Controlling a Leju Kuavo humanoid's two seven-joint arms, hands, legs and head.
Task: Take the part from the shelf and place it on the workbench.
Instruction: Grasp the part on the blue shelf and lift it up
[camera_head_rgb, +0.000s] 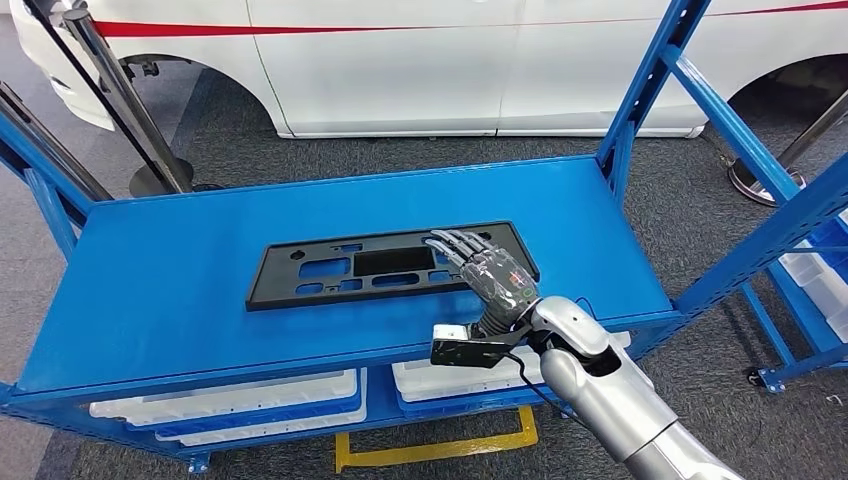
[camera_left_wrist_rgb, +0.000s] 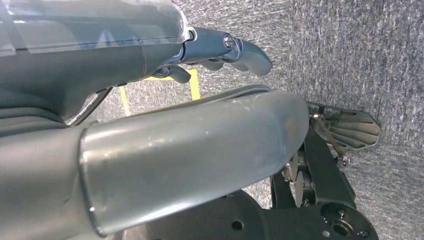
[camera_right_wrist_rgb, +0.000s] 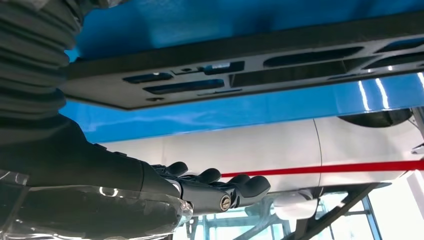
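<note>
Just robot hand (camera_head_rgb: 487, 272) above part (camera_head_rgb: 350, 268)

part (camera_head_rgb: 385, 265): black | shelf (camera_head_rgb: 180, 270): blue | car (camera_head_rgb: 400, 60): white, red stripe | floor (camera_head_rgb: 660, 200): grey

Bright, even light; glossy shelf (camera_head_rgb: 200, 260) glare

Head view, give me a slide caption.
Right hand extended open over the black part lying on the blue shelf.
</note>
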